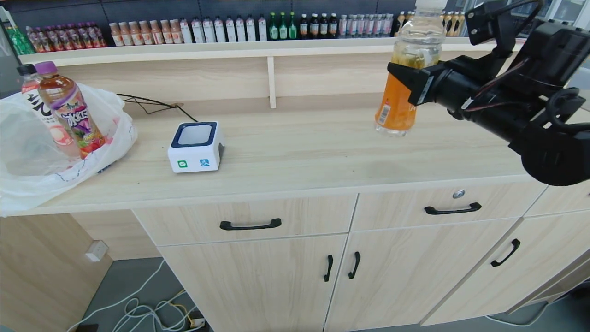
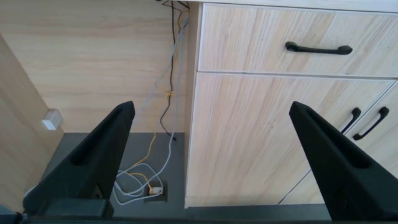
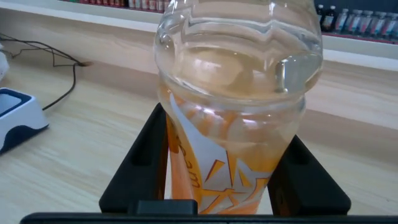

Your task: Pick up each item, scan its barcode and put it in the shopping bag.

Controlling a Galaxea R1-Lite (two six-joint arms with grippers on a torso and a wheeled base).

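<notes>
Right gripper [image 1: 408, 83] is clamped on orange bottle [image 1: 396, 108], held upright | scanner [image 1: 196, 146] is located leftward on counter [image 1: 299, 152] | left gripper [image 2: 211, 109] is spread, empty.

We look down on the counter [image 1: 299, 147] from head height; our right wrist camera hugs the bottle [image 3: 236, 124], sharing the scanner [image 1: 196, 146]; our left, low, faces the cabinet doors [image 2: 261, 137].

Right claw [image 1: 408, 83] is raised, clamped on a bottle [image 1: 396, 110]; left claw [image 2: 211, 107] hangs low, jaws spread wide.
</notes>
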